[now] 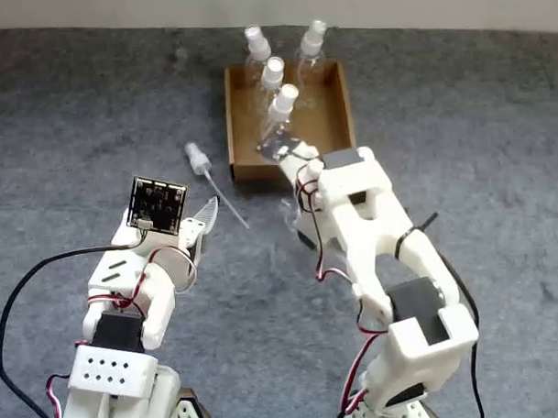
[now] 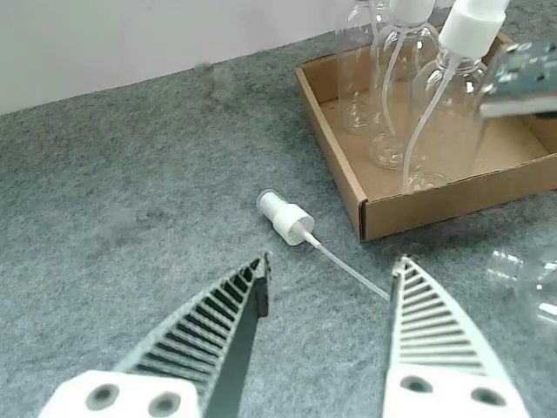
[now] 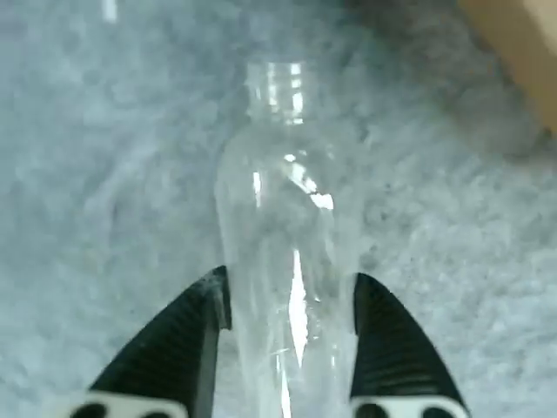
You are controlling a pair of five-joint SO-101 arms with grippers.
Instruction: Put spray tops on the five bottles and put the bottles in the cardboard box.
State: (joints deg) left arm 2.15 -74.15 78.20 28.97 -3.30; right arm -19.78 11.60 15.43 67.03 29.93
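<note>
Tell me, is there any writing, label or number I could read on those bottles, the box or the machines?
No text here can be read.
Cardboard box: plain walls, no print.
Capped bottles in the box: clear, no labels.
Uncapped bottle on the table: clear, no label.
Loose spray top: plain white.
Circuit board on an arm's wrist: any markings are too small to read.
</note>
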